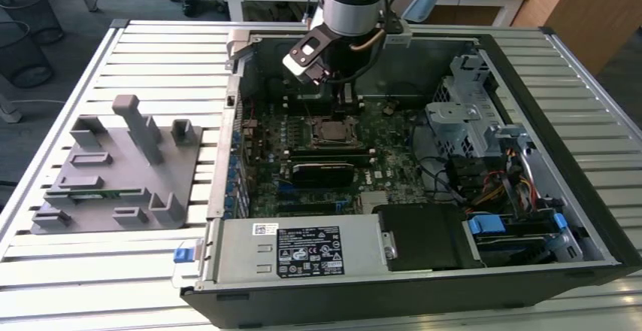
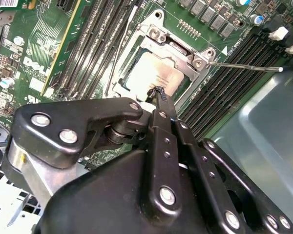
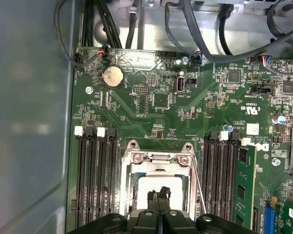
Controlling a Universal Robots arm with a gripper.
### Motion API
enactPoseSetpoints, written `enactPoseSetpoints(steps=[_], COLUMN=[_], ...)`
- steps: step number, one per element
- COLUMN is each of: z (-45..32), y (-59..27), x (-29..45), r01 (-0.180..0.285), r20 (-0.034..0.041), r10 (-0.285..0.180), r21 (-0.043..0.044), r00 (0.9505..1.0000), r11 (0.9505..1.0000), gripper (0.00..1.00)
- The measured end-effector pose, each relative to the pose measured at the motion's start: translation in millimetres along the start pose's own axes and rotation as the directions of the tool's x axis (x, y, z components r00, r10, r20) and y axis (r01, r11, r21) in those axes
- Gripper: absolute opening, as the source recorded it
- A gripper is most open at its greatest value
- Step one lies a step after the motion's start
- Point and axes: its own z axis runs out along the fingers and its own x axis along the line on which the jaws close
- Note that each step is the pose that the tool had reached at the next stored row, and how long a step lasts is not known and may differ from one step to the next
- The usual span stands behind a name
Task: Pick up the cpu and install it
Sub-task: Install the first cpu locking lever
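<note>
The cpu (image 2: 154, 77), a pale silver square, lies flat inside the metal-framed socket (image 2: 183, 51) on the green motherboard. In the first wrist view the cpu (image 3: 156, 185) sits in the socket frame (image 3: 158, 158), with the black fingertips right over it. My gripper (image 2: 158, 92) is shut, its two fingers pressed together with nothing between them, tips just above or touching the chip's top. In the exterior view my gripper (image 1: 346, 111) reaches down into the open computer case above the socket (image 1: 331, 130).
A thin socket lever (image 2: 244, 67) sticks out beside the frame. Memory slots (image 3: 95, 180) flank the socket, and a green memory stick (image 3: 244, 180) stands in one. A grey fixture (image 1: 120, 169) lies outside the case. Drive cage (image 1: 461, 116) and power supply (image 1: 301, 248) crowd the case.
</note>
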Motion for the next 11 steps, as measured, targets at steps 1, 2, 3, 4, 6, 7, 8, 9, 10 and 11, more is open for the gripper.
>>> enactPoseSetpoints(steps=[1, 2, 3, 4, 6, 7, 8, 9, 10, 11], z=[-0.4, -0.7, -1.0, -1.4, -2.2, -2.6, -3.1, -3.5, -3.9, -4.3], y=[0.0, 0.0, 0.0, 0.0, 0.0, 0.0, 0.0, 0.0, 0.0, 0.0], x=[0.0, 0.0, 0.0, 0.0, -0.1, -0.1, -0.1, -0.1, -0.1, -0.1], r01=[0.0, 0.0, 0.0, 0.0, 0.0, 0.0, 0.0, 0.0, 0.0, 0.0], r20=[0.0, 0.0, -0.0001, 0.0, 0.0, 0.0, 0.0001, 0.0001, 0.0001, 0.0], r10=[0.0, 0.0, 0.0, 0.0, 0.0, 0.0, 0.0, 0.0, 0.0, 0.0], r21=[0.0, 0.0, -0.0001, 0.0, 0.0, 0.0, 0.0, 0.0, 0.0, 0.0], r00=[1.0, 1.0, 1.0, 1.0, 1.0, 1.0, 1.0, 1.0, 1.0, 1.0], r11=[1.0, 1.0, 1.0, 1.0, 1.0, 1.0, 1.0, 1.0, 1.0, 1.0], gripper=[0.11, 0.11, 0.11, 0.11, 0.11, 0.11, 0.11, 0.11, 0.11, 0.11])
